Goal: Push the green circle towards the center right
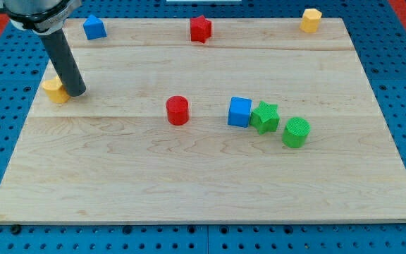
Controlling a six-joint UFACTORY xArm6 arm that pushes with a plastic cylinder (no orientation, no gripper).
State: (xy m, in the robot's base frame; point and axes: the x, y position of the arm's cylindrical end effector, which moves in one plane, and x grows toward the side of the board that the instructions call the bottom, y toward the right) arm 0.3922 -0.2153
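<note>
The green circle (296, 132) stands right of the board's middle, just right of and below a green star (265, 116). A blue cube (240, 111) touches the star's left side. My tip (76, 92) is at the view's far left, touching the right side of a yellow block (54, 91). It is far to the left of the green circle, with a red cylinder (177, 110) between them.
A blue block (94, 27) sits at the top left, a red star (201, 29) at the top middle, and a yellow hexagon (311, 20) at the top right. The wooden board (203, 190) lies on a blue pegboard.
</note>
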